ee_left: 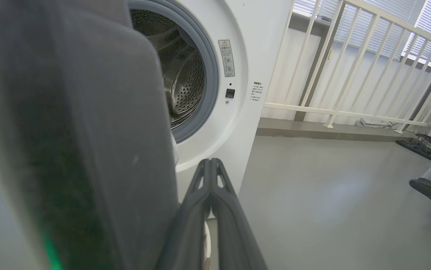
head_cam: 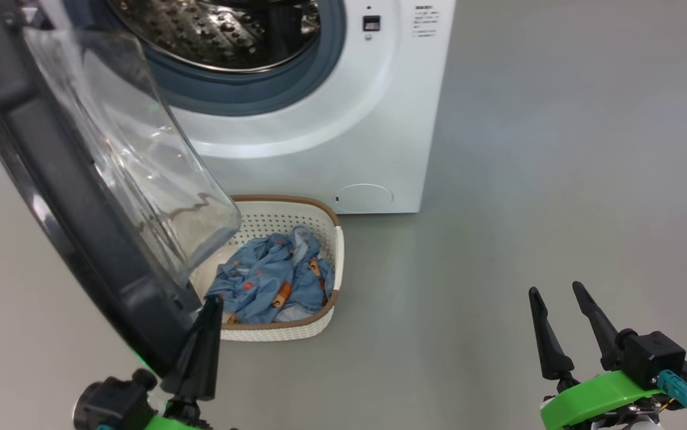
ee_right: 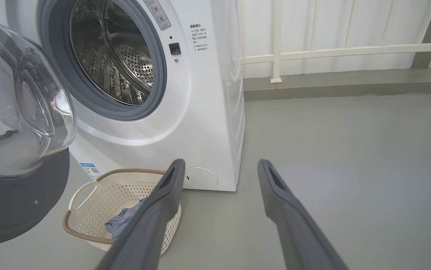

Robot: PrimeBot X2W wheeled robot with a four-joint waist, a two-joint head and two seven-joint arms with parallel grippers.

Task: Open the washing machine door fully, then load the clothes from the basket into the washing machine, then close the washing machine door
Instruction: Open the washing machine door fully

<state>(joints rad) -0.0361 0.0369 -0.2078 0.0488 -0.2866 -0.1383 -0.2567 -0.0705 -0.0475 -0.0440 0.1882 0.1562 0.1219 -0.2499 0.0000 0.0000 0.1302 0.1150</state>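
Observation:
The washing machine [head_cam: 331, 131] stands at the top of the head view, its steel drum [ee_right: 118, 63] exposed. The washing machine door [head_cam: 80, 227] is swung out to the left, black rim toward me, glass bowl [ee_right: 20, 105] bulging inward. On the floor in front, partly under the door, the basket [head_cam: 339, 251] holds the light blue clothes [head_cam: 272, 278]; no cream piece shows. My left gripper [head_cam: 211, 310] is shut with nothing between its fingers, its tip right beside the door's lower rim [ee_left: 88, 150]. My right gripper [head_cam: 555, 292] hangs open over bare floor, to the right of the basket [ee_right: 88, 191].
Grey floor spreads to the right of the machine. A white railing [ee_left: 350, 56] and wall run behind it. A dark flat object [ee_left: 421, 144] lies on the floor by the far wall. The round flap [head_cam: 364, 197] sits low on the machine's front.

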